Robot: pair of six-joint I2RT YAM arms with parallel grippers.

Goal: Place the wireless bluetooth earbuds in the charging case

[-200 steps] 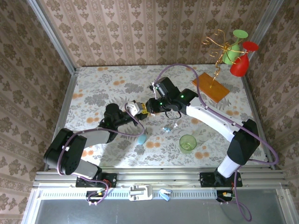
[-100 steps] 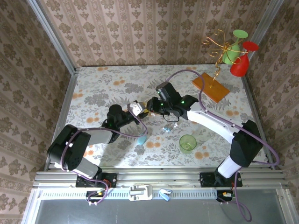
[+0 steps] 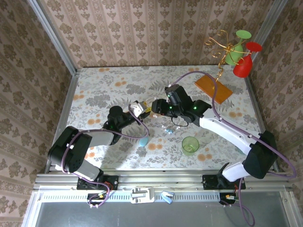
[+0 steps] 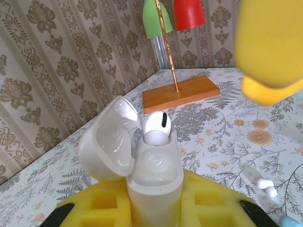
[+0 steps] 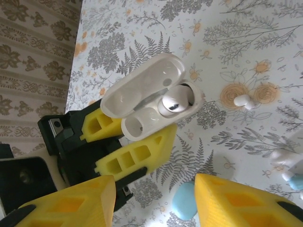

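My left gripper (image 3: 138, 111) is shut on a white charging case (image 4: 154, 171) and holds it upright with the lid (image 4: 106, 144) swung open. One white earbud (image 4: 157, 128) sits in a socket of the case (image 5: 152, 102); the socket beside it (image 5: 132, 126) is hollow. My right gripper (image 5: 156, 208) hovers open just above and right of the case, with nothing between its yellow fingers (image 5: 71, 204). A loose white earbud (image 5: 241, 100) lies on the table, and a white and a pale-blue earbud (image 5: 289, 170) lie further right. These loose earbuds (image 3: 169, 130) lie right of the case.
A closed light-blue case (image 3: 143, 140) lies on the floral tablecloth below the grippers. A green cup (image 3: 190, 144) stands to the right. A wire stand on an orange base (image 3: 214, 88), with green and red cones, stands at the back right.
The right arm has shifted right and its gripper has drawn back a little from the case. The left gripper still holds the open case in about the same place.
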